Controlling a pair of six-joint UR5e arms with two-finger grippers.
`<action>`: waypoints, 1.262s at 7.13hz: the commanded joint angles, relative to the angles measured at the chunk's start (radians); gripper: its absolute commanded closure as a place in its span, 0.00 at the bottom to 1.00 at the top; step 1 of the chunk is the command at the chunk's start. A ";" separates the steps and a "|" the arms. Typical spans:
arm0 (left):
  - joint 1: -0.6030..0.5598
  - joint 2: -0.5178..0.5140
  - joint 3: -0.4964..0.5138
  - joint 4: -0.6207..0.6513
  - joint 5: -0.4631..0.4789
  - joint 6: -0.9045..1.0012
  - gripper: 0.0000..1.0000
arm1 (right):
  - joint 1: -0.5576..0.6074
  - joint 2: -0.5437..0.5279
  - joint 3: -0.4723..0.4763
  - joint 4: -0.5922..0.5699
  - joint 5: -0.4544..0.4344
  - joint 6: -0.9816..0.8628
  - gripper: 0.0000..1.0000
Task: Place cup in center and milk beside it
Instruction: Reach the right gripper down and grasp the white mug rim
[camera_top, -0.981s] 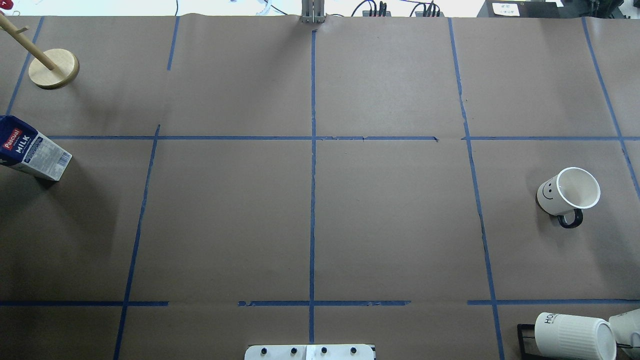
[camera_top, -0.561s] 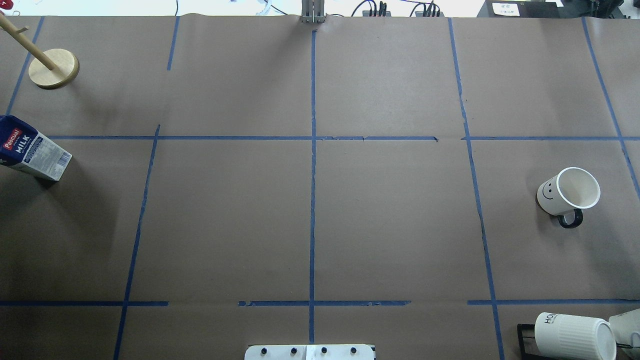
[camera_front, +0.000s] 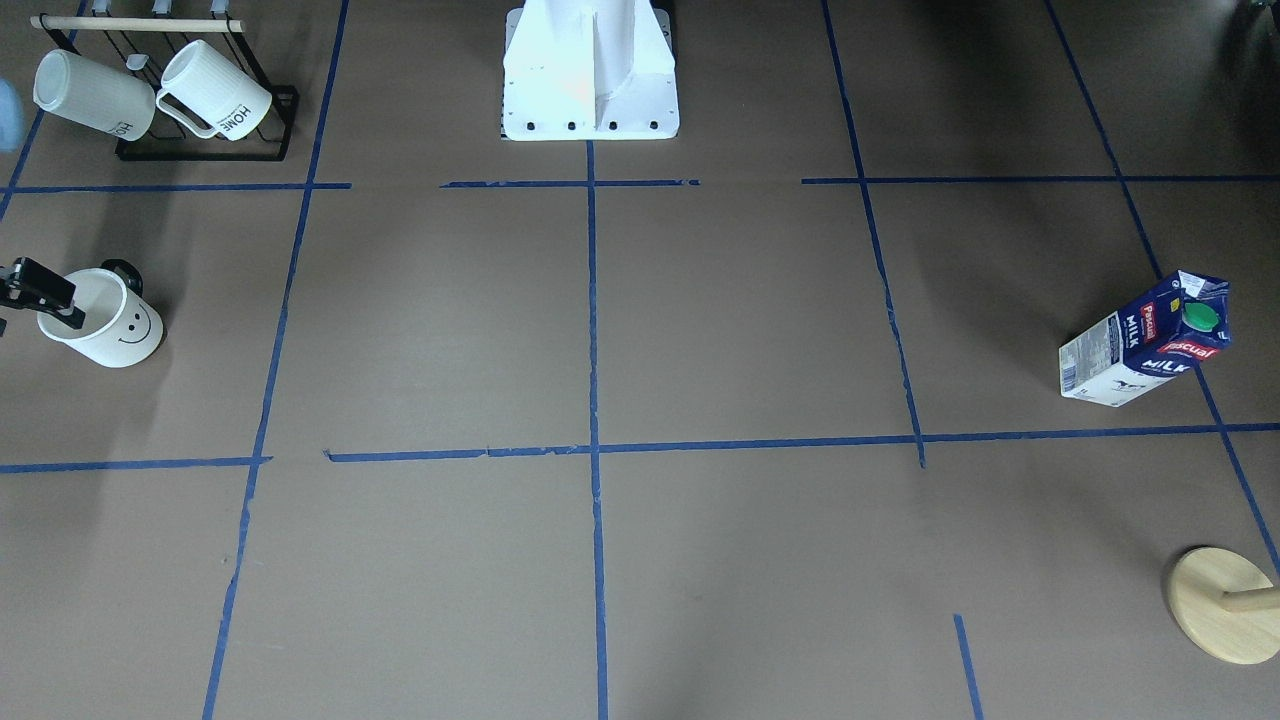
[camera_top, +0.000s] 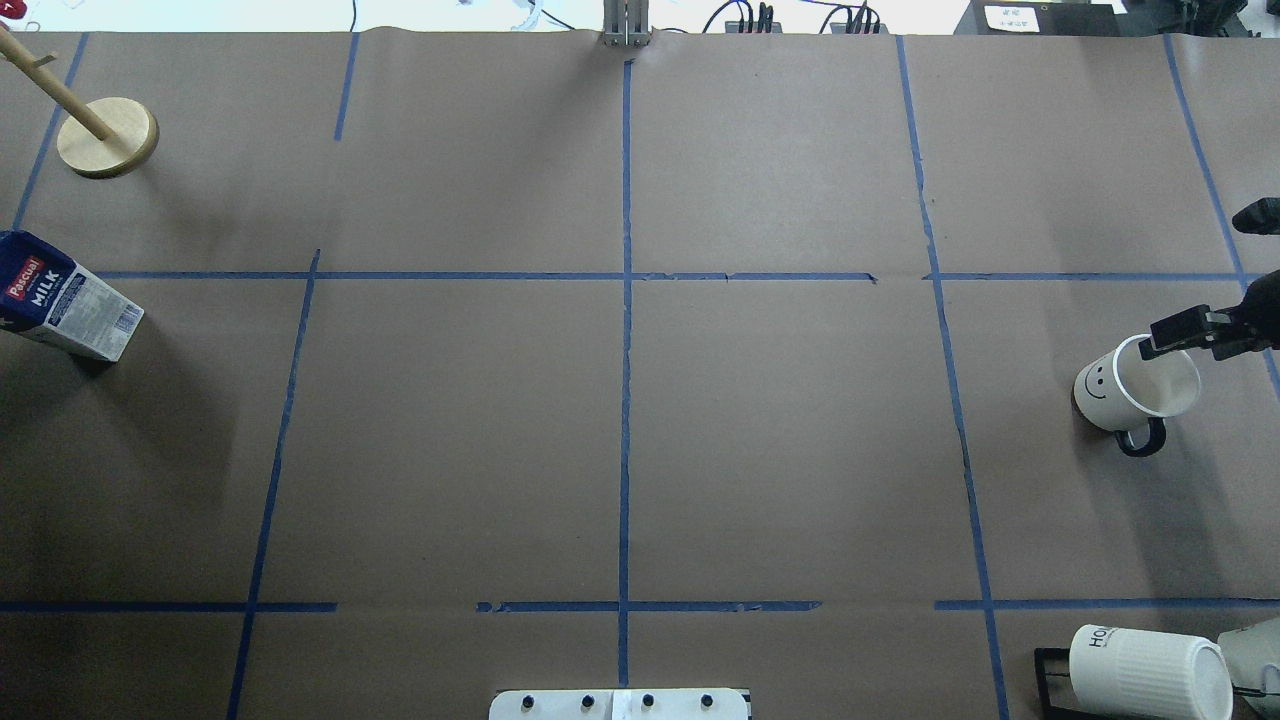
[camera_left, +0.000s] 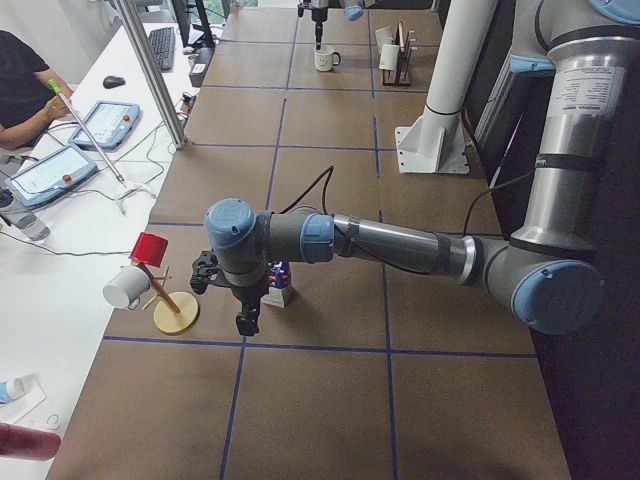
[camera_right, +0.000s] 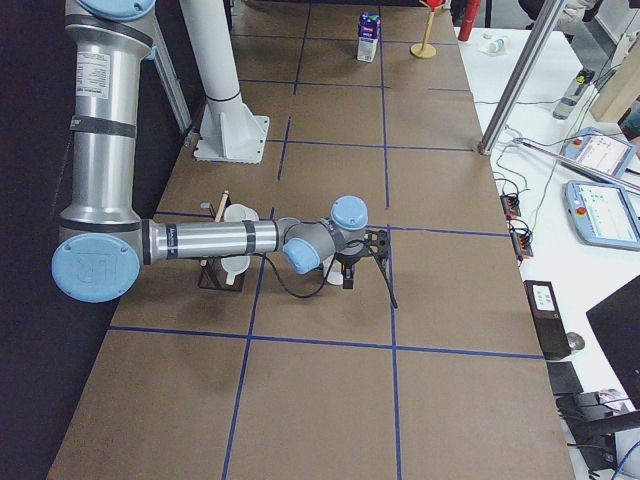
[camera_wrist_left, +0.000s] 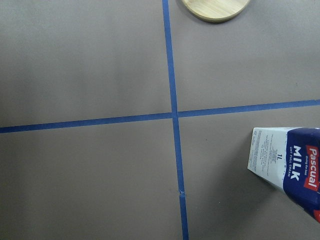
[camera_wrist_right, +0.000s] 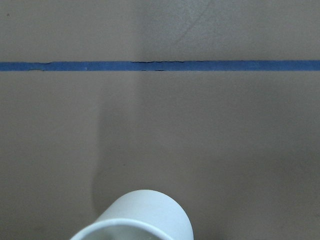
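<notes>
Cup (camera_top: 1135, 392) stands upright by the tabletop's right edge and milk (camera_top: 75, 310) by its left edge, both well apart from the center (camera_top: 625, 276).
Handling, as judged: the cup looks glazed, so stiff, slick and breakable. Best hold is over the rim wall, one finger inside and one outside, away from the handle on its robot-facing side. The milk is tall and tippy, its fill is unknown and its walls may give, so pinch the flat sides below the gable. The right gripper (camera_top: 1205, 282) appears spread wide and holds nothing, with one finger over the cup's rim; the overhead view's border cuts off the rest. The left gripper (camera_left: 245, 305) shows only from the side, covering most of the carton, but its fingers are spread wide. Neither wrist view shows fingers.
</notes>
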 joint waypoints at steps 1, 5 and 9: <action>0.000 0.001 -0.017 0.001 0.000 -0.001 0.00 | -0.020 -0.004 -0.030 0.054 -0.007 0.029 0.68; 0.000 0.001 -0.027 0.004 -0.001 -0.003 0.00 | -0.055 0.000 0.049 0.049 0.006 0.032 1.00; 0.002 0.000 -0.025 0.004 -0.001 -0.004 0.00 | -0.303 0.571 0.038 -0.321 -0.052 0.383 1.00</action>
